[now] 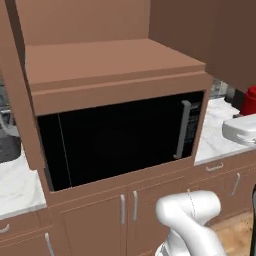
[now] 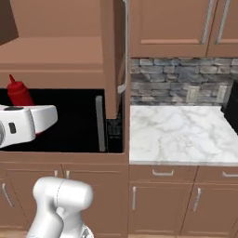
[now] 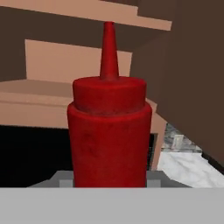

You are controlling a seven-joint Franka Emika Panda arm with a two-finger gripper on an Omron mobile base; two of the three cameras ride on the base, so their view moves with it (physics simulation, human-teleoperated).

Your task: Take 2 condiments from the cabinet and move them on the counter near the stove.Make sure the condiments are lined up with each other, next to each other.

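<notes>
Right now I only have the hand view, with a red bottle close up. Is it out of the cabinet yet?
Observer: Looks so. From the right base view, the red squeeze bottle hangs out in front of the microwave, off the cabinet shelf.
Operator: Where is there counter to head for?
Observer: The marble counter runs to the microwave's right, under closed wall cupboards.
</notes>
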